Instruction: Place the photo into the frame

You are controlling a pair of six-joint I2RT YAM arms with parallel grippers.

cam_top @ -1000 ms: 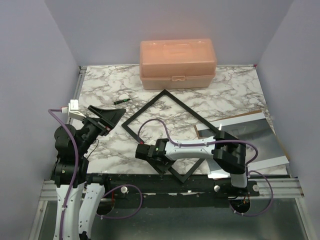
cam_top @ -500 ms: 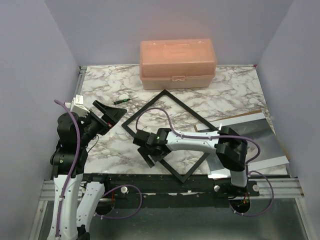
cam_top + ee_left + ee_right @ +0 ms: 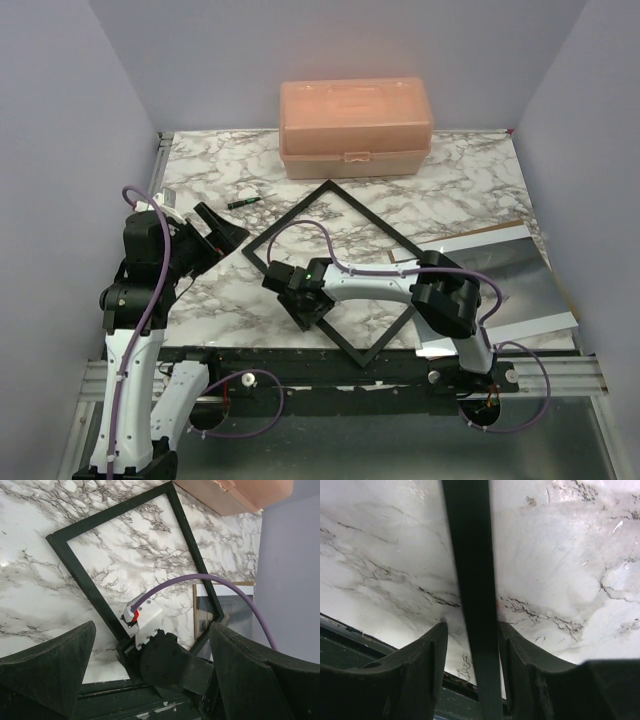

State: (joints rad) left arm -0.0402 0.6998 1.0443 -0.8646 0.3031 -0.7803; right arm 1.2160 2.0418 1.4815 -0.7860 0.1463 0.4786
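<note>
The frame (image 3: 287, 217) lies flat on the marble table as a black diamond, with marble showing through it. My right gripper (image 3: 300, 312) is down on its near-left bar (image 3: 470, 580). The jaws straddle that bar: the right finger (image 3: 520, 660) is against it, and a thin strip of marble shows beside the left finger (image 3: 425, 660). The photo (image 3: 520, 275), grey and glossy with a white border, lies at the right and shows again in the left wrist view (image 3: 235, 610). My left gripper (image 3: 222, 232) hangs wide open and empty above the table's left side, looking across the frame (image 3: 82, 587).
An orange plastic box (image 3: 355, 128) stands at the back centre. A small dark pen (image 3: 243, 201) lies left of the frame's far corner. A brown backing panel (image 3: 480, 231) shows under the photo's far edge. The black mounting rail (image 3: 250, 360) runs along the near edge.
My right gripper has shifted left and up along the frame's near-left bar, with its jaws opening and then narrowing. The left arm has lowered and its gripper has turned, still open.
</note>
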